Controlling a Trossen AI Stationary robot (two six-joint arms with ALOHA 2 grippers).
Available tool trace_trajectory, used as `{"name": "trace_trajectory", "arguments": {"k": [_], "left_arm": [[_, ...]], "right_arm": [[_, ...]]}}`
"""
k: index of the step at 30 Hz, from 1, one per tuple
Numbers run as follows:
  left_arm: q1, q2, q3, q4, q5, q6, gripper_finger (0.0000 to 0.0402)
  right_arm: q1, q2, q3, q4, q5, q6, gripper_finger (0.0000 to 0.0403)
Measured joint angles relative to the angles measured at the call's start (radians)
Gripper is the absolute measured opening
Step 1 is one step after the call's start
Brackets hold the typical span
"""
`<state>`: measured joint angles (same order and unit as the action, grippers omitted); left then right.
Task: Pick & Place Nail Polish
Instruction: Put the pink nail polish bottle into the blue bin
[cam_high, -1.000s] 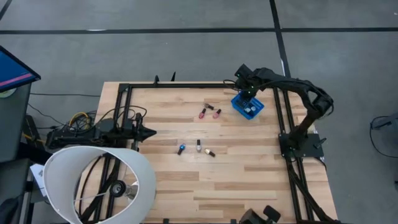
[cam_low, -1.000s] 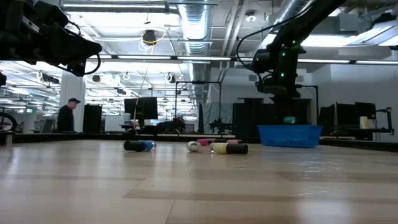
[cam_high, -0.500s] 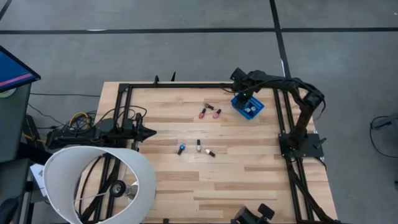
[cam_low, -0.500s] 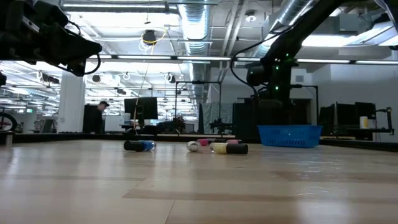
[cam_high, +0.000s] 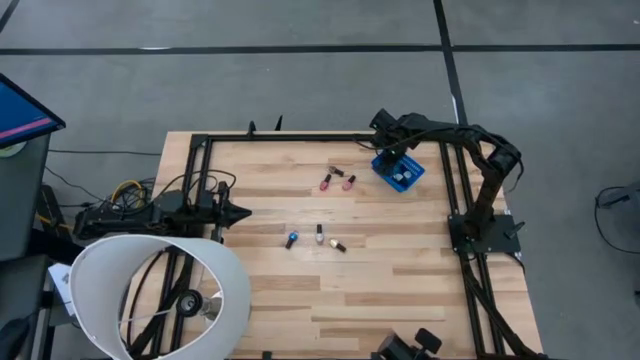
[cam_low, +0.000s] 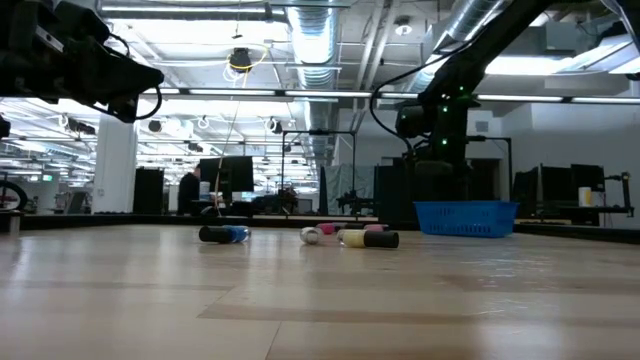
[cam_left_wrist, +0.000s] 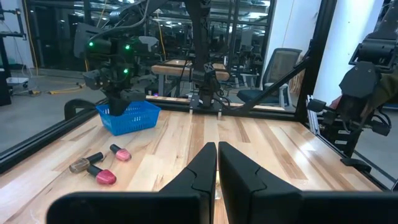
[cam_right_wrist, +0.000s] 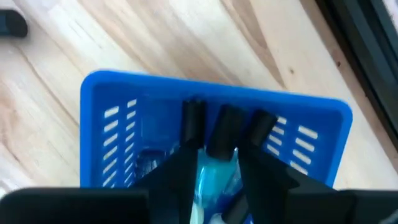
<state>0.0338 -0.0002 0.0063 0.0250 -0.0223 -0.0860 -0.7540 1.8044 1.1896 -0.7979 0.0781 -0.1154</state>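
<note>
Right claw (cam_right_wrist: 219, 163) hangs over the blue bin (cam_high: 385, 170), fingers parted around a teal nail polish bottle (cam_right_wrist: 217, 167); release appears under way. Next: clear the bin, fetch the loose bottles (cam_high: 337, 181) mid-worktop (cam_high: 380, 280). Left claw (cam_left_wrist: 217, 171) waits closed, empty.

The bin (cam_high: 399, 171) sat on the table (cam_high: 380, 290) toward two o'clock from its centre, with several bottles (cam_high: 402, 176) lying inside it. The right gripper (cam_high: 392, 152) hung over the bin's eleven o'clock corner. Three bottles (cam_high: 338, 179) lay just at nine o'clock of the bin, near the far edge. Three more (cam_high: 318, 239) lay in a loose row near the table's centre, at six o'clock of that group. The left gripper (cam_high: 243, 211) waited at nine o'clock of the centre row, well apart.
</note>
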Motion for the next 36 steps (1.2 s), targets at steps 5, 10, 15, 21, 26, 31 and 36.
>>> {"name": "trace_trajectory", "arguments": {"k": [5,10,15,21,26,31,36], "left_arm": [[0.0,0.0,0.0,0.0,0.0,0.0,0.0011],[0.0,0.0,0.0,0.0,0.0,0.0,0.0011],[0.0,0.0,0.0,0.0,0.0,0.0,0.0011],[0.0,0.0,0.0,0.001,0.0,0.0,0.0011],[0.0,0.0,0.0,0.001,0.0,0.0,0.0011],[0.0,0.0,0.0,0.001,0.0,0.0,0.0011],[0.0,0.0,0.0,0.001,0.0,0.0,0.0011]], "right_arm": [[0.008,-0.061,0.0,-0.067,-0.006,-0.017,0.0144],[0.024,-0.188,0.0,-0.079,-0.01,-0.019,0.0196],[0.087,-0.317,0.0,-0.044,-0.04,-0.086,0.0235],[0.195,-0.35,0.001,0.034,-0.056,-0.185,0.0238],[0.266,-0.28,0.001,0.078,-0.114,-0.265,0.0234],[0.319,-0.168,0.042,0.083,-0.137,-0.334,0.0234],[0.325,-0.057,0.143,0.061,-0.167,-0.394,0.0234]]}}
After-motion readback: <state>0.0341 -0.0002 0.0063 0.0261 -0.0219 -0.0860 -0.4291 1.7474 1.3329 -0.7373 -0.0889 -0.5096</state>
